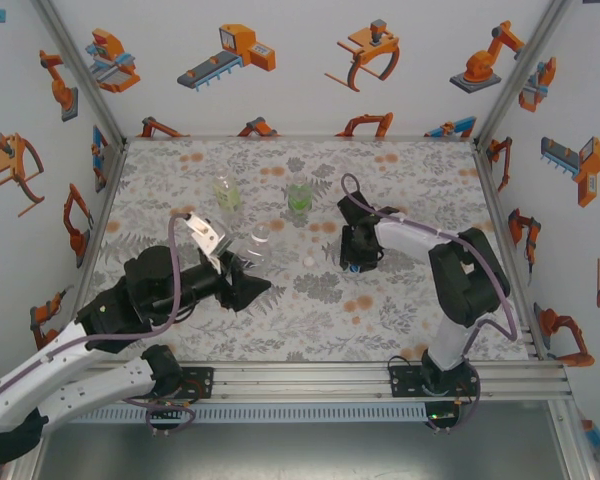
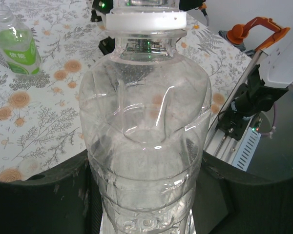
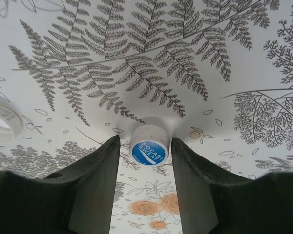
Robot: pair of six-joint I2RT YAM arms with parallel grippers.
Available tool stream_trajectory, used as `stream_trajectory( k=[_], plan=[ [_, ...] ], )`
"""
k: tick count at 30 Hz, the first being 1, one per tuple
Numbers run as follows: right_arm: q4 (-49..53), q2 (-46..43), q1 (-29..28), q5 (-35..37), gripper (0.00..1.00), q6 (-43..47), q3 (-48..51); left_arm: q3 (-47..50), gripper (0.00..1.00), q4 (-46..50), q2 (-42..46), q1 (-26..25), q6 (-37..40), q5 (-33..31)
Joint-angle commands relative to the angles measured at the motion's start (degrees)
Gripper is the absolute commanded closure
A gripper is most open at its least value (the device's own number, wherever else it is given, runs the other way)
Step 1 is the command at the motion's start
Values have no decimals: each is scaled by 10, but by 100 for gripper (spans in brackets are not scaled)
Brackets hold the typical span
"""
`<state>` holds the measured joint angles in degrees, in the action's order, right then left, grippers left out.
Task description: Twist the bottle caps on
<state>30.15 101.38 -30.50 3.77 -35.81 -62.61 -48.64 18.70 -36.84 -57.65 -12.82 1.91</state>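
The blue-topped cap (image 3: 149, 146) sits on the desk (image 3: 244, 58) between the fingers of my right tool (image 3: 146, 144). They stand close at both its sides, but they do not pinch it. My left tool (image 2: 146, 190) is clamped around the colourless bottle (image 2: 146, 122), whose neck wears a white ring (image 2: 146, 22). The green bottle (image 1: 298, 197) stands farther back on the desk.

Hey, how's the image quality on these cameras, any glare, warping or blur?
Left wrist: white glare streaks on the colourless bottle, which warps what lies behind it. Right wrist: wide-lens bend curves the fern print; the blue-topped cap is sharp, with a soft shadow around it. Top external: even light, faint shadows.
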Motion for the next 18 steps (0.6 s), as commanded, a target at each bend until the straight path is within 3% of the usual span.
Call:
stream_trajectory(
  k=[1, 18],
  plan=[
    [40, 7, -11, 49, 56, 17, -14, -3, 100, 3, 10, 3, -11, -4],
    [2, 0, -16, 33, 60, 22, 3, 3, 100, 4, 14, 3, -15, -7]
  ],
)
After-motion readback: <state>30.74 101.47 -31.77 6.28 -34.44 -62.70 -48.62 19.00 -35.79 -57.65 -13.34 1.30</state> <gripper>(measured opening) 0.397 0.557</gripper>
